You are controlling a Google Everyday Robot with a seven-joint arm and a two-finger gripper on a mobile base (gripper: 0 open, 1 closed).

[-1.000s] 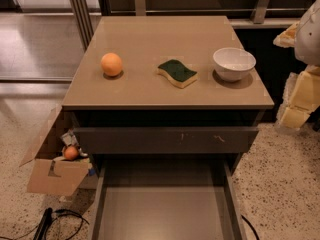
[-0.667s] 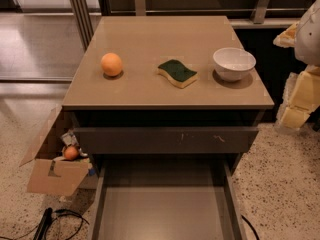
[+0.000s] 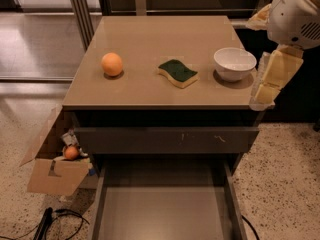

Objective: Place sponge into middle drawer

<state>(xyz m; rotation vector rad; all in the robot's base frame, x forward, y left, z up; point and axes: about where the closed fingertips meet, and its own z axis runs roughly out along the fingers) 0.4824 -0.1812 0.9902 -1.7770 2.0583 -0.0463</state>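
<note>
The sponge (image 3: 177,72), dark green on top with a pale yellow body, lies on the tan cabinet top (image 3: 150,39), between an orange fruit and a white bowl. The middle drawer (image 3: 162,211) is pulled out at the bottom of the view, its plain grey-brown floor bare. My gripper (image 3: 264,90), pale yellow under the white arm housing, hangs at the cabinet's right edge, just right of the bowl and well right of the sponge, with nothing visible in it.
An orange fruit (image 3: 111,64) sits left of the sponge and a white bowl (image 3: 234,63) right of it. The drawer above has a dark scratched front (image 3: 165,140) and is shut. A cardboard box (image 3: 55,169) and cables (image 3: 55,219) lie on the floor at left.
My arm and gripper have moved left and slightly up, from beyond the cabinet's right side to its right edge beside the bowl. The sponge, fruit, bowl and drawers have not moved.
</note>
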